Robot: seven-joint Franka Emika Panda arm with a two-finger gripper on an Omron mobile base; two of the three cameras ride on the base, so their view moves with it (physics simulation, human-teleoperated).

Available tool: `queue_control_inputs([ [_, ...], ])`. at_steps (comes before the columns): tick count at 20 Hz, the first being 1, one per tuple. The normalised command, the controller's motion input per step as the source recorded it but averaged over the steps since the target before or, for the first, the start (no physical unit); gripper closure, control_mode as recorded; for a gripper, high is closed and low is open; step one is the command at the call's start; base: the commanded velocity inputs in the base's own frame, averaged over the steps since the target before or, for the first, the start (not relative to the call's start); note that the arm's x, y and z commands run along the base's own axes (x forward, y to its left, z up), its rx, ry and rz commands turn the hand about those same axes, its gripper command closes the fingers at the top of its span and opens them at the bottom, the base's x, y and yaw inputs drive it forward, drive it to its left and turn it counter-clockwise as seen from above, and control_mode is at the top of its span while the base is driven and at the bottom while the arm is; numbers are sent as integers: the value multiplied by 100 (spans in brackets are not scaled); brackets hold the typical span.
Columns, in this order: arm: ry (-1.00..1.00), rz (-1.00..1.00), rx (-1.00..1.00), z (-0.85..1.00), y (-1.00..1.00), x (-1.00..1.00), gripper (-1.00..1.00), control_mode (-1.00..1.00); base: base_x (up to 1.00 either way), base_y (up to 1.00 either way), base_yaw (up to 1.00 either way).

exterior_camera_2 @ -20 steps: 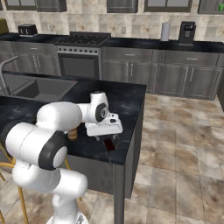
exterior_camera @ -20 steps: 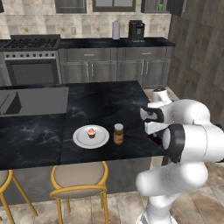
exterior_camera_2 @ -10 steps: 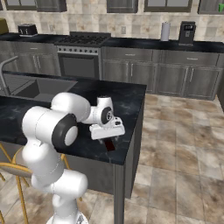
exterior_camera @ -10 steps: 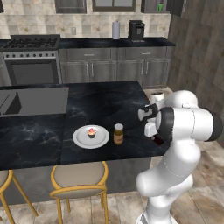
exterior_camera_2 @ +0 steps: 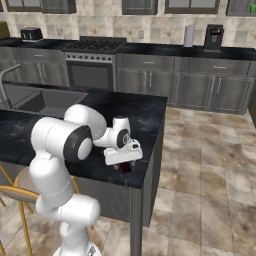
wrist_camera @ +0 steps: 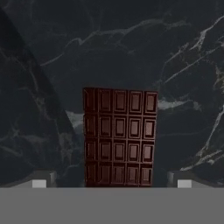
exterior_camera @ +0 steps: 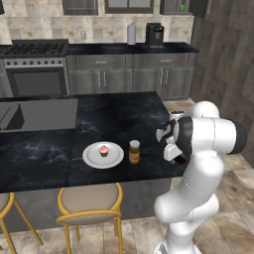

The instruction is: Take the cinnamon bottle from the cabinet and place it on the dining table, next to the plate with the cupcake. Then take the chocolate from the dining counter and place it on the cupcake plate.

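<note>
The chocolate (wrist_camera: pixel 119 138), a dark brown ridged bar, lies flat on the black marble dining counter (exterior_camera: pixel 119 114) near its right end. My gripper (wrist_camera: pixel 111 183) hangs open just above it, one fingertip (wrist_camera: pixel 41 181) on each side of the bar. From the base the same gripper (exterior_camera: pixel 173 153) points down over the chocolate (exterior_camera: pixel 180 160), close to the counter's edge. To its left the cinnamon bottle (exterior_camera: pixel 134 152) stands upright beside the white plate (exterior_camera: pixel 92 158), which holds the cupcake (exterior_camera: pixel 103 150). From the right, the gripper (exterior_camera_2: pixel 124 164) hovers above the chocolate (exterior_camera_2: pixel 126 168).
A sink (exterior_camera: pixel 34 114) is set into the counter's left part. Yellow stools (exterior_camera: pixel 89 203) stand at its near side. Behind are a stove (exterior_camera: pixel 37 49), grey base cabinets (exterior_camera: pixel 124 79) and a coffee machine (exterior_camera: pixel 154 34). A green cup (exterior_camera: pixel 181 8) sits high at the back right.
The arm's elbow has swung up and over while the hand stayed above the chocolate, sinking a little toward it. The jaws stay open. Bottle, plate and cupcake have not moved.
</note>
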Motion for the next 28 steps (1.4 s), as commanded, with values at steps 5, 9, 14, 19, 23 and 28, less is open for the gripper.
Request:
queue_control_inputs([
  [5,0,0,0,-21,0,3,-100,-100,0,0,0],
  [9,0,0,0,-19,0,5,-100,-100,0,0,0],
  [14,0,0,0,-43,0,0,100,-100,0,0,0],
  [19,0,0,0,-30,0,0,100,-100,0,0,0],
  [23,-1,0,0,0,0,0,100,-100,0,0,0],
  [28,0,0,1,14,0,-1,100,-100,0,0,0],
])
